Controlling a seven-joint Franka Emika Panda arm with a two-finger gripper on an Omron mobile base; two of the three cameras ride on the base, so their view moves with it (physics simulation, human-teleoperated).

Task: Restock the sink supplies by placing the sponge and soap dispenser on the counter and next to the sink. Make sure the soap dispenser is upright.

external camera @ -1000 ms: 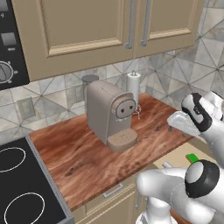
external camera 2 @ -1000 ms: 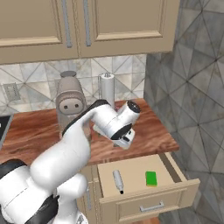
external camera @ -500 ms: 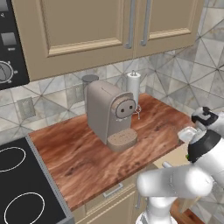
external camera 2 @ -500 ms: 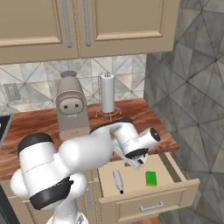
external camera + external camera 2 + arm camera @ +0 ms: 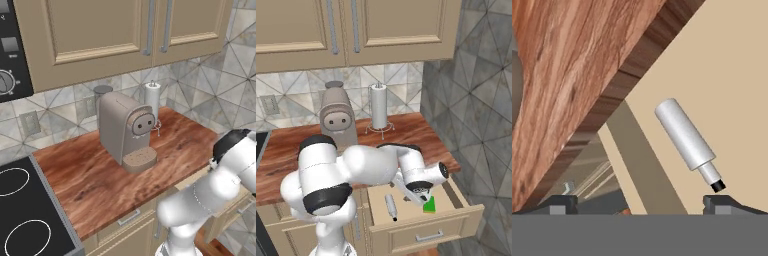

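Inside the open drawer (image 5: pixel 421 220) under the tabletop (image 5: pixel 100 175), the soap dispenser (image 5: pixel 687 140) lies on its side, a grey cylinder with a dark nozzle; the green sponge (image 5: pixel 429 205) sits near it. Just above them hangs the hand (image 5: pixel 421 195), fingers spread wide and holding nothing. Grabbed along its round body, the dispenser could roll or slip, or come out tilted and topple beside the sink.
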